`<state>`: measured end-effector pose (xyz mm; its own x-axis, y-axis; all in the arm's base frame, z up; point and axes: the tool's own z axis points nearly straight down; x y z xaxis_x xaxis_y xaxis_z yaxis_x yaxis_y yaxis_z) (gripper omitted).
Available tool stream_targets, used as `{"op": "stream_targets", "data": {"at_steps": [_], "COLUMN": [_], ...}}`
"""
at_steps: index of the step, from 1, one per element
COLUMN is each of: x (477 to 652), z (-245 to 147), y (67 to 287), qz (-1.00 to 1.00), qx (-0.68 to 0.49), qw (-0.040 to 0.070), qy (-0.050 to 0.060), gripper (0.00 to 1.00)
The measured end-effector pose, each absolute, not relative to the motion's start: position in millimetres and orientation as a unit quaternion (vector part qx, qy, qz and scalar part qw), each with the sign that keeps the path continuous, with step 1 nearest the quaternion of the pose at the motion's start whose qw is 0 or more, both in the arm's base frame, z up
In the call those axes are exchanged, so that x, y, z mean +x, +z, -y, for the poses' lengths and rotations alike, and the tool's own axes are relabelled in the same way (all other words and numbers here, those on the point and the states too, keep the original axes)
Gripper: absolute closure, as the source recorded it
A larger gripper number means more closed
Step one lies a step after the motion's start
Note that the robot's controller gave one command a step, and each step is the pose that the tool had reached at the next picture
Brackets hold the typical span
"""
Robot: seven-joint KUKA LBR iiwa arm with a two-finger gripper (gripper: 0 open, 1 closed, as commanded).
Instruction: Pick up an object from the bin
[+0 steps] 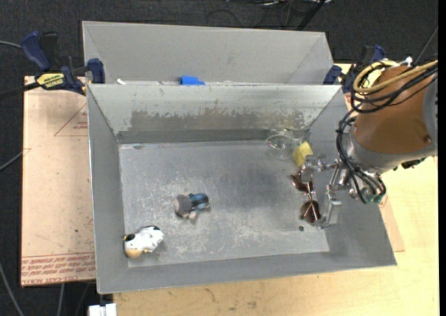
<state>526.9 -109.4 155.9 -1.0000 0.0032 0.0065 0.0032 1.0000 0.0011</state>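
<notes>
My gripper [329,204] hangs low at the right side of the bin, close to the right wall. Just left of it lies a small dark red-brown shiny thing [311,211] on the bin floor, touching or nearly touching the gripper. A second red-brown piece [302,182] lies a little farther back, left of the wrist. Behind these sit a small yellow block [302,153] and a clear plastic thing [279,142] near the back slope. I cannot tell whether anything is held.
A grey and blue small thing [191,204] lies in the middle-left of the floor. In the front left corner sits a white and yellow toy [143,241]. The arm's orange cover and cables stand over the right rim.
</notes>
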Motion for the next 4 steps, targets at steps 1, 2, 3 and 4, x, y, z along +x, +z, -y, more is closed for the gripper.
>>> {"op": "stream_targets", "data": {"at_steps": [1, 2, 3, 4], "x": [528.5, 567.8, 555.2, 548.5], "z": [109, 57, 37, 37], "y": [160, 117, 107, 124], "qz": [1.0, 1.0, 0.999, 0.993], "qx": [0.0, 0.022, 0.032, 0.115], "qw": [0.0, -0.005, 0.002, -0.001], "qy": [0.0, 0.001, -0.002, 0.0], "gripper": [0.0, 0.0, 0.0, 0.0]}}
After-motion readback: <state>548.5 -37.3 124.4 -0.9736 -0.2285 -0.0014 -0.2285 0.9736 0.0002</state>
